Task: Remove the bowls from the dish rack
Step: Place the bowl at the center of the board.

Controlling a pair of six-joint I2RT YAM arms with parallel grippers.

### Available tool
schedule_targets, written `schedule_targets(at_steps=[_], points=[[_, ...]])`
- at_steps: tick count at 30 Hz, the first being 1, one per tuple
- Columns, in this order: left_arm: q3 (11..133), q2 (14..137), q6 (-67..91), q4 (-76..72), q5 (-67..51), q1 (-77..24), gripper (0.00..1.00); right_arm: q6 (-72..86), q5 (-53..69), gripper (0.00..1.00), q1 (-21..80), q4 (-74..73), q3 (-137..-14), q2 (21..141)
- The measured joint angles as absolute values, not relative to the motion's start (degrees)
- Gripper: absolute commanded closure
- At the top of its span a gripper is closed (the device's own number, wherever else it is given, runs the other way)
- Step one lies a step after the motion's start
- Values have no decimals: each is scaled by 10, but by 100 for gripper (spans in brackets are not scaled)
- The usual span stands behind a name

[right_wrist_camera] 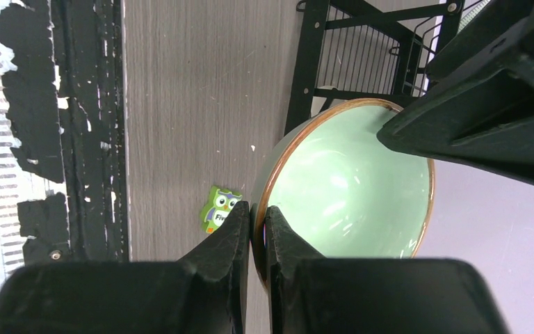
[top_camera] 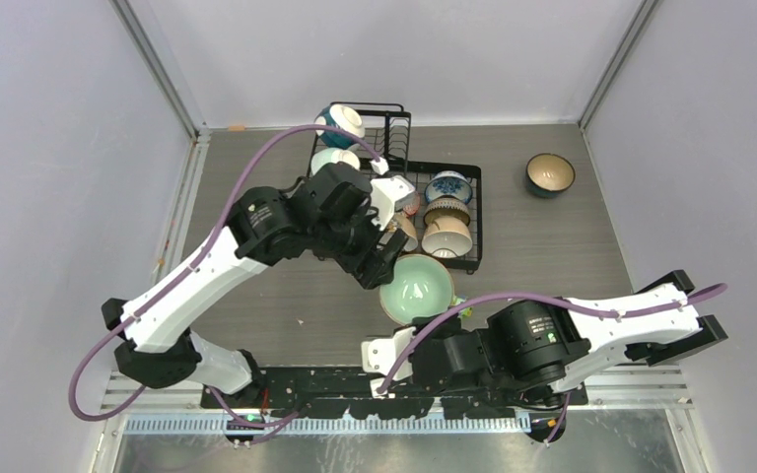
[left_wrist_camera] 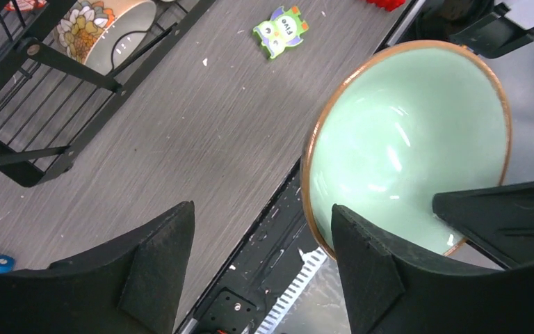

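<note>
So the mint green bowl (top_camera: 416, 287) was out of the dish rack (top_camera: 476, 219) at this point, sitting lower middle in the top view, just in front of the rack's near corner and not touching it. The right tool (right_wrist_camera: 257, 212) had it pinched by the rim, jaws squeezed narrow with one finger inside the bowl and one outside. The bowl looked tilted, with its pale green inside facing the wrist camera, and it was hanging above the desk. The left tool (left_wrist_camera: 261, 226) was spread wide with nothing in it, desk and part of a black rail showing between the fingers, and the bowl's brownish rim was right beside its right-hand finger. A little green owl toy (right_wrist_camera: 220, 208) lay flat on the desk near the bowl. The rack was not empty: a blue-patterned bowl (top_camera: 449, 185) and a cream bowl (top_camera: 447, 237) were in the lower tray, with a couple more over by the raised basket toward the top of the frame. One dark bowl (top_camera: 550, 174) sat upright on the desk at upper right, well apart from the rack.
</note>
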State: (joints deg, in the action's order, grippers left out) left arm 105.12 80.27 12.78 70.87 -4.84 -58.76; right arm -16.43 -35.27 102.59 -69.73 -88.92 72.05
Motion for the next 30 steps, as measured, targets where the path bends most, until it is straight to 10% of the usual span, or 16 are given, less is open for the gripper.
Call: schedule_targets(at_steps=[30], points=[[1094, 861, 115, 737, -99, -605, 79, -176, -349, 99, 1041, -698, -906, 738]])
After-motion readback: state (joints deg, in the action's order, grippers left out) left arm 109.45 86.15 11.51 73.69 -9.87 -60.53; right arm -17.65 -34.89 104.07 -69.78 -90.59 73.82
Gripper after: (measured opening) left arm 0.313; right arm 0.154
